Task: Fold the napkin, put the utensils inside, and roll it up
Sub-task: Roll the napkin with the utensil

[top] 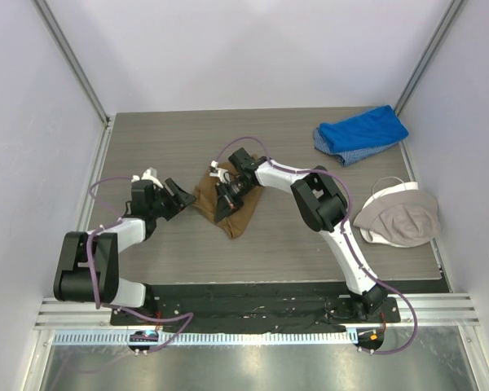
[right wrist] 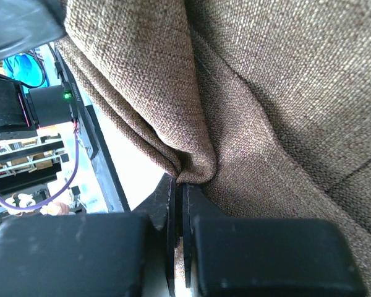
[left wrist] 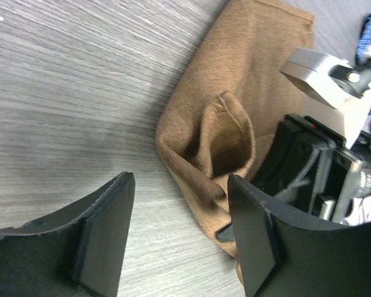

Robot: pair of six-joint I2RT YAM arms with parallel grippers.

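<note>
Right wrist view: my right claw (right wrist: 180, 195) gripped a fold of the napkin (right wrist: 266, 93), fingers fully closed, at worktop (top: 147, 147) centre. My left claw (left wrist: 180, 185), at the napkin's 9 o'clock, gaped wide and held nothing.

The napkin (top: 235, 218) lies bunched near the middle of the desk (top: 163, 147). The left claw (top: 182, 195) is just beside the napkin's left edge, and the right claw (top: 226, 197) sits on top of it, pinching one of its folds. A folded cloth (top: 361, 134) lies at the far right corner, and a cap (top: 398, 216) lies nearer, by the right edge, to the right of the right arm (top: 326, 204).
</note>
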